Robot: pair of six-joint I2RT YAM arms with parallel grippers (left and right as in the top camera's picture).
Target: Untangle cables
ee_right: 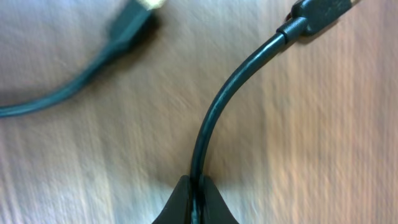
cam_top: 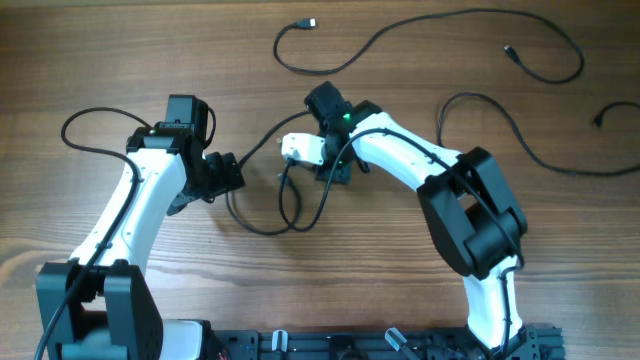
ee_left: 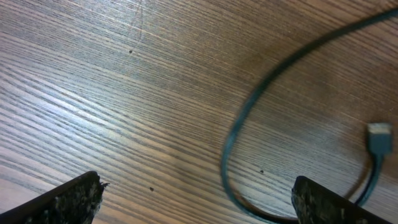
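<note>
- Cables (cam_top: 470, 13): thin, black, lying loose on the wood desk (cam_top: 100, 50), spread over its far side and middle.
- Long cable (cam_top: 581, 60): runs along the far side in the overhead view. One plug (cam_top: 311, 22) is at its left end w/ a small loop beside it. From there it makes a wide arc to the right and curls back to a 2nd plug (cam_top: 511, 50). It is well apart from the left arm but close to the right gripper.
- Far-right cable (cam_top: 525, 145): arcs from near the right arm's elbow out to the right edge of the view. A small plug end (cam_top: 600, 118) lies near it; can't tell if it's the same cord.
- Middle cable (cam_top: 262, 229): loose loops on the desk btw the two arms, just beside the right wrist.
- Right pincer (ee_right: 196, 200): tips pressed together, pinching the held strand (ee_right: 211, 118).
- In the right wrist view the held strand rises from the tips and bends right to a connector (ee_right: 317, 11) at the top edge.
- A blurred 2nd connector (ee_right: 132, 22) w/ its cord lies at top left of that view, apart from the held strand.
- Can't tell from overhead which cord the held strand belongs to.
- Left pincer (ee_left: 199, 200): spread wide, fingertips (ee_left: 78, 198) at the bottom corners of its view, nothing pinched.
- A curved strand (ee_left: 231, 146) lies on the desk btw the left tips and isn't touching either one as far as the view shows.
- A pale flat plug (ee_left: 379, 137) sits near the right-hand tip in that view.
</note>
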